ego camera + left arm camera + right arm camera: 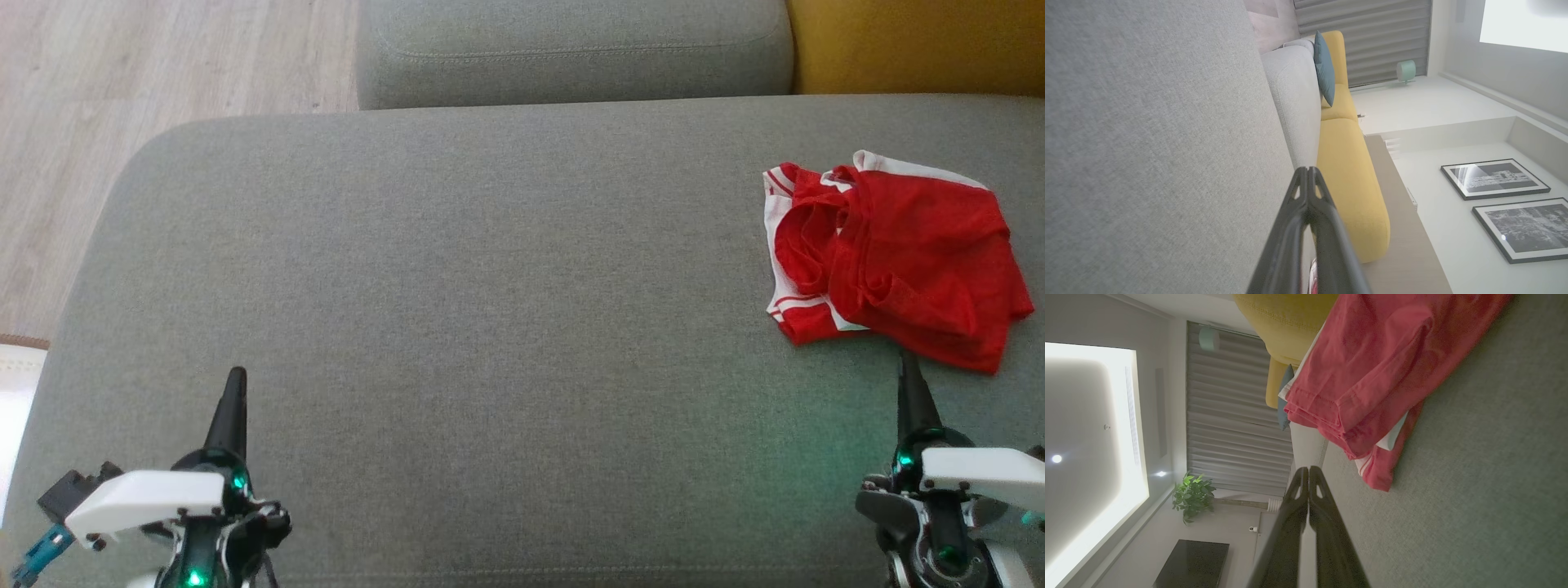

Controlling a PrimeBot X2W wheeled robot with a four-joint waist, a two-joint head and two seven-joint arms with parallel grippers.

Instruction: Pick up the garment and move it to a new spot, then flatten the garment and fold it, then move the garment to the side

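Red garment (898, 261) with white trim, lying bunched on the right side of the grey sofa seat (490, 286).
My right claw (904, 359): fingers pressed together, nothing held, tip just short of the garment's near hem. My left claw (236, 374): fingers likewise pressed together, nothing held, over bare seat on the left, well apart from the garment. Wooden floor (122, 98) beyond the seat's left edge.
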